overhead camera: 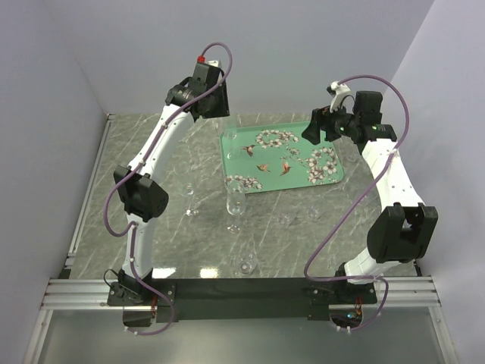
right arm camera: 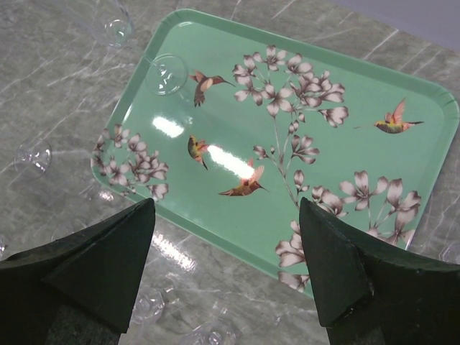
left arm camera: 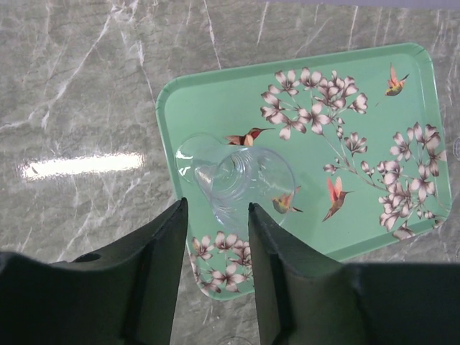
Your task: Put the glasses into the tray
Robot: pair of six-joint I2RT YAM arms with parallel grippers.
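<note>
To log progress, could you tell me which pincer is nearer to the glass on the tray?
Left. The left pincer hangs right above the glass at a corner of the tray; the right pincer hovers over its other end.

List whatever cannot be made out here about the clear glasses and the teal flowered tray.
- Left wrist view: whether the left gripper touches the clear glass on the teal flowered tray; see-through walls blur into the print.
- Top view: its fingertips, hidden under its black wrist.
- Top view: the count of loose clear glasses on the grey marble table; too faint.
- Right wrist view: a glass cut off by the bottom edge.
</note>
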